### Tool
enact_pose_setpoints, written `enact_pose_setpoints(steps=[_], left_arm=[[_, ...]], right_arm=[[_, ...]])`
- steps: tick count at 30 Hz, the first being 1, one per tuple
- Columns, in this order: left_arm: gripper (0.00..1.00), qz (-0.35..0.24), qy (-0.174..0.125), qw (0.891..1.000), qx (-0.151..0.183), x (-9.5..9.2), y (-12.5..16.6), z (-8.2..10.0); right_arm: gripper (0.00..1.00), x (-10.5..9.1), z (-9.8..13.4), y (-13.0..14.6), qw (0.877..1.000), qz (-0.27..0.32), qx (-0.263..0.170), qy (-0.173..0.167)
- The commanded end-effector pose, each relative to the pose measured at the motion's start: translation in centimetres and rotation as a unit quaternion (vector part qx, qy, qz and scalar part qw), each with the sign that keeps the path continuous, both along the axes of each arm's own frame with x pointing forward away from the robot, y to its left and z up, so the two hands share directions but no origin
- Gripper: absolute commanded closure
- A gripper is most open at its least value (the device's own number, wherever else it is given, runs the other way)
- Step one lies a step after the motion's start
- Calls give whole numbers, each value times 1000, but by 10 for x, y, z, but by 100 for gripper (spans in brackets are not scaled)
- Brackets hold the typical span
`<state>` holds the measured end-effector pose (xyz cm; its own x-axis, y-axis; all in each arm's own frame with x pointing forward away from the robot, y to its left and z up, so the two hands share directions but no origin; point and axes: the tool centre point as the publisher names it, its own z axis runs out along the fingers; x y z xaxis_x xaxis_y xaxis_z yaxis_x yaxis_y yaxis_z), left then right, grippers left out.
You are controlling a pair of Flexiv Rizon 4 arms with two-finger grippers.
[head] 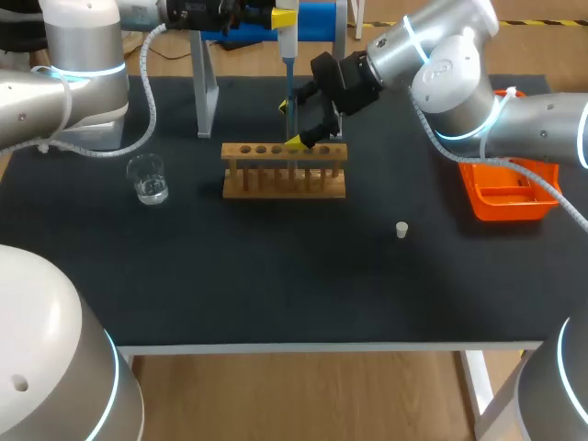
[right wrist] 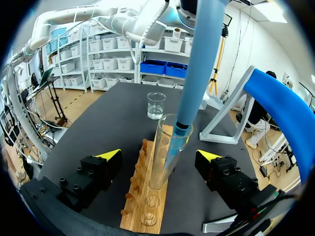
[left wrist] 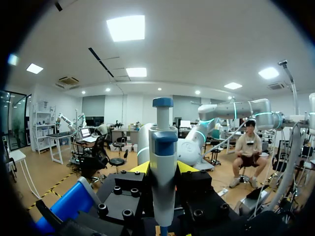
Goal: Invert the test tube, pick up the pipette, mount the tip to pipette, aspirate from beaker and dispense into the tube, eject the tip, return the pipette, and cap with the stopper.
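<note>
My left gripper (head: 278,16) is high at the table's back, shut on the white and blue pipette (left wrist: 163,162), which hangs upright. The pipette's shaft (right wrist: 201,64) comes down so that its tip (right wrist: 173,147) is inside the mouth of the clear test tube (right wrist: 164,162). The tube stands upright in the wooden rack (head: 285,172). My right gripper (right wrist: 160,156) is open, with one yellow-tipped finger on each side of the tube and neither touching it. A glass beaker (head: 147,179) with a little liquid stands left of the rack. The small white stopper (head: 401,230) lies right of the rack.
An orange tray (head: 510,191) sits at the table's right edge under my right arm. The pipette stand (head: 208,87), with its blue top (head: 322,18), rises behind the rack. The table's black front half holds only the stopper.
</note>
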<state>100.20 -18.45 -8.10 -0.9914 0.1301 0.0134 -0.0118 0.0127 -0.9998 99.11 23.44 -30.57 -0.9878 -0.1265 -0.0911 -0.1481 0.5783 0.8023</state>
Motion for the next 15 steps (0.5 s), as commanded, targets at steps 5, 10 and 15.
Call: enact_pose_setpoints(steps=[5, 10, 15], left_arm=[[100, -3, 0, 1000, -1, 2, 0, 0], [100, -3, 0, 1000, -1, 2, 0, 0], [100, -3, 0, 1000, -1, 2, 0, 0]], right_arm=[[0, -12, 36, -41, 1000, -1, 4, -4], [0, -19, 60, -65, 1000, -12, 5, -16], [0, -24, 83, -82, 999, -33, -2, -8]])
